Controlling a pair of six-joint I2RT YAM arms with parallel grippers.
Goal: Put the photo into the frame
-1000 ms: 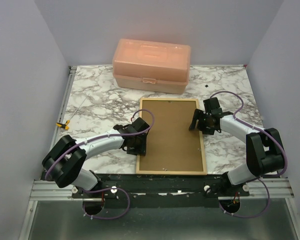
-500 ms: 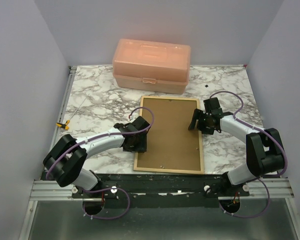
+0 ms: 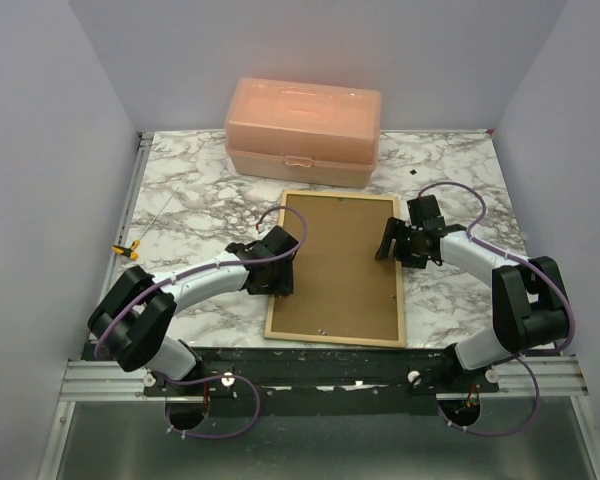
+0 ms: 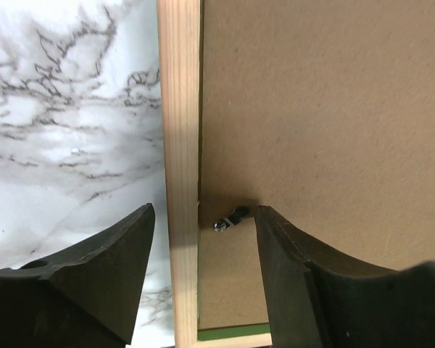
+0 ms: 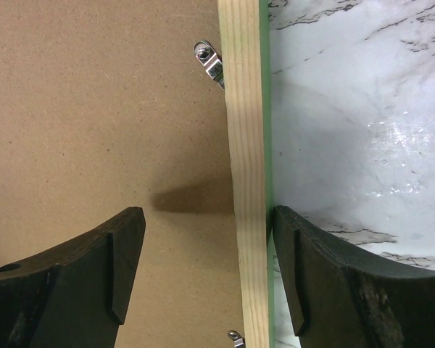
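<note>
The frame (image 3: 332, 268) lies face down on the marble table, pale wood back up, with a brown backing board (image 3: 340, 260) inside it. The photo is hidden. My left gripper (image 3: 271, 278) stands open over the frame's left rail (image 4: 180, 145): one finger over the marble, the other over the board beside a small metal clip (image 4: 230, 219). A green strip shows at the frame's near end. My right gripper (image 3: 393, 246) stands open across the right rail (image 5: 246, 159), its outer finger (image 5: 304, 268) close against the rail's green edge. Neither gripper (image 4: 203, 217) (image 5: 209, 217) holds anything.
A peach plastic box (image 3: 303, 131) stands shut at the back of the table, just beyond the frame's far end. A thin rod with a yellow clamp (image 3: 128, 248) lies at the left edge. Metal clips (image 5: 209, 61) sit along the right rail's inner side.
The frame has turned slightly, its near end sliding to the left. My left gripper has moved farther up along the left rail. The right arm has stayed still.
</note>
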